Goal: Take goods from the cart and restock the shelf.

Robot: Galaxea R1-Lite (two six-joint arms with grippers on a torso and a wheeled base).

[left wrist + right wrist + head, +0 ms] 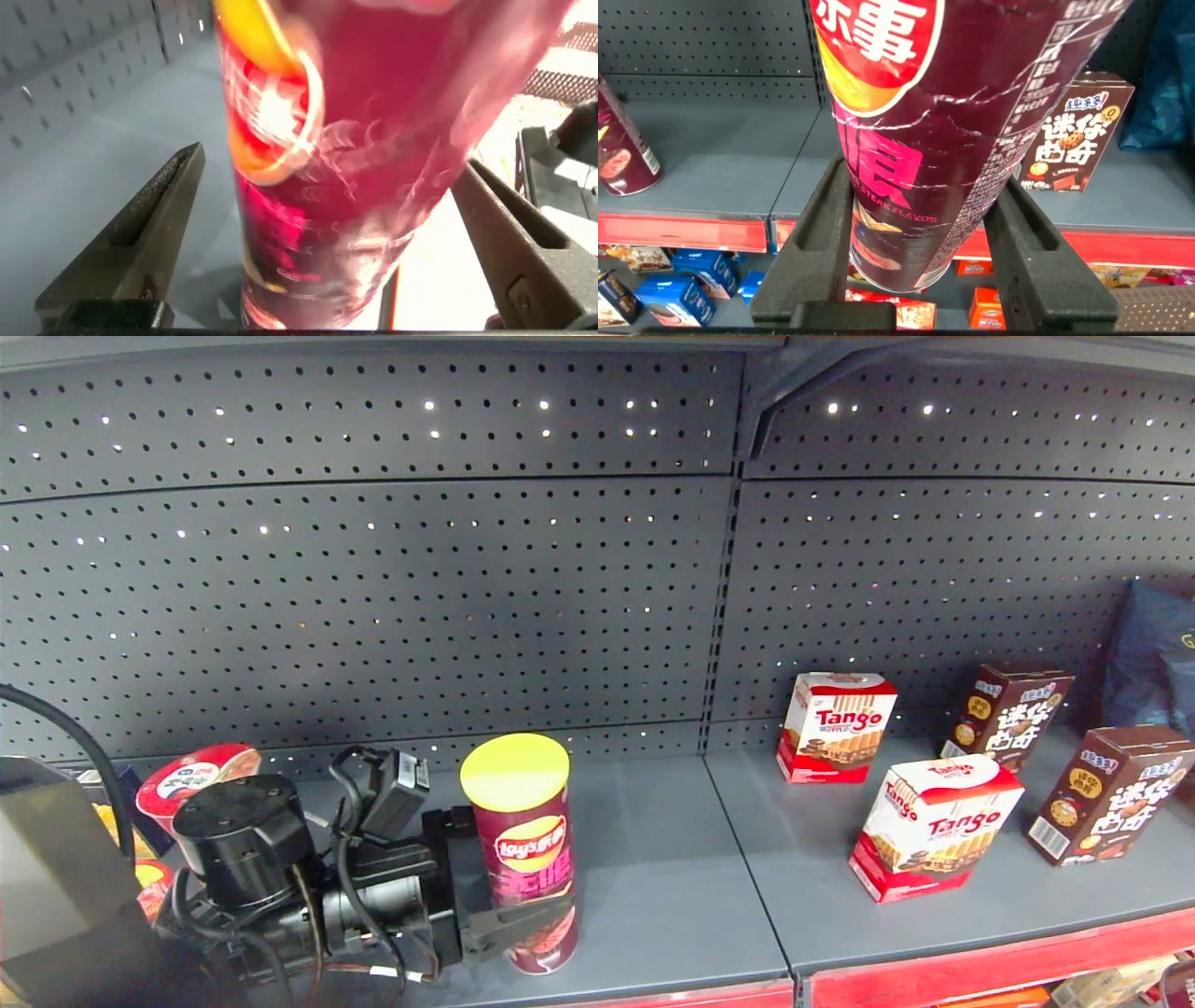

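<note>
Maroon can [525,845] is shelved; left gripper [329,166] is spread wide. Withdrawal is likely needed next. Right gripper [924,187] is clamped on another can [920,112].

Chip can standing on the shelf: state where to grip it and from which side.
Grip the chip can round its lower body, sideways from the left, where the open left end effector straddles it. It is an upright round tube; the flat yellow lid likely offers no hold from above.
</note>
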